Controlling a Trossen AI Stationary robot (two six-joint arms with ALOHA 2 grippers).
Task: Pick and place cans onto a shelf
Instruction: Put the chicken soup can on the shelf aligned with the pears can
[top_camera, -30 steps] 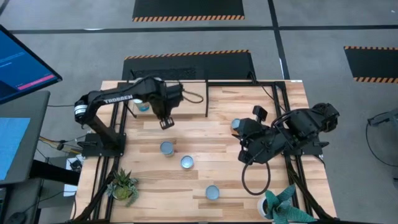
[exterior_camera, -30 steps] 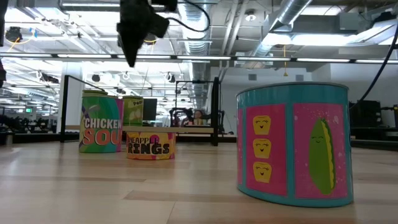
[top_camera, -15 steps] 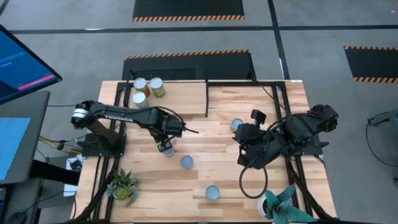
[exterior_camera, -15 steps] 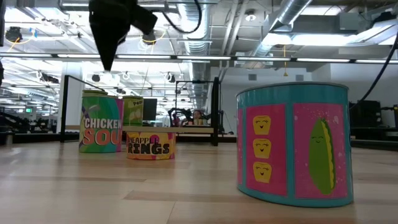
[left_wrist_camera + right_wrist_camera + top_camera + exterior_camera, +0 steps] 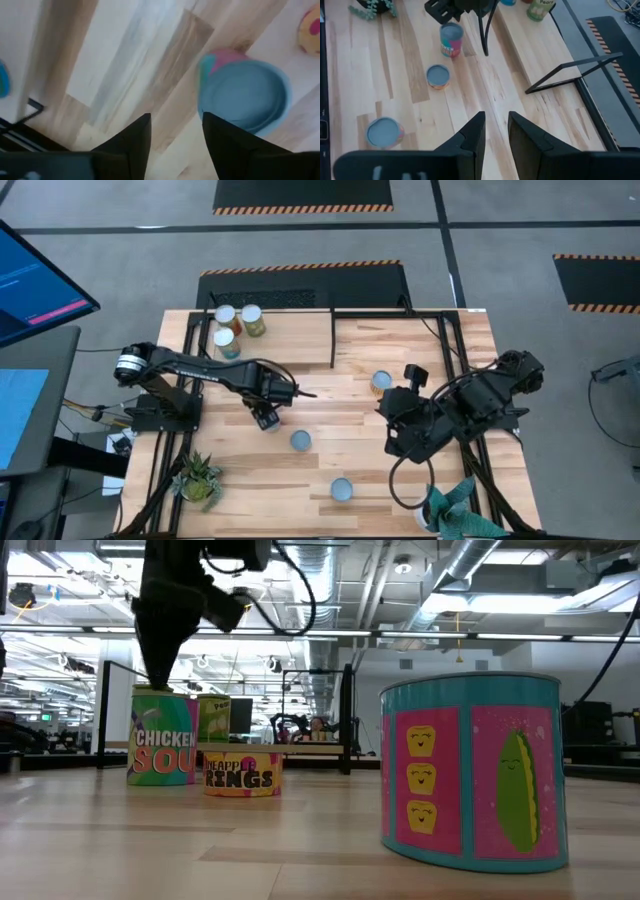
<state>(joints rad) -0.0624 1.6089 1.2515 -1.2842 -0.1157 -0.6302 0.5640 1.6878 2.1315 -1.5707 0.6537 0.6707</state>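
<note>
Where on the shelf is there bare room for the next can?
The shelf's right stretch, up to its black frame post, is bare. Its far-left corner is crowded: three cans are clustered there. The left gripper hangs over a can on the table.

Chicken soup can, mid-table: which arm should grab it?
Left. The left gripper hangs open right above the chicken soup can, while the right gripper sits far across the table.
</note>
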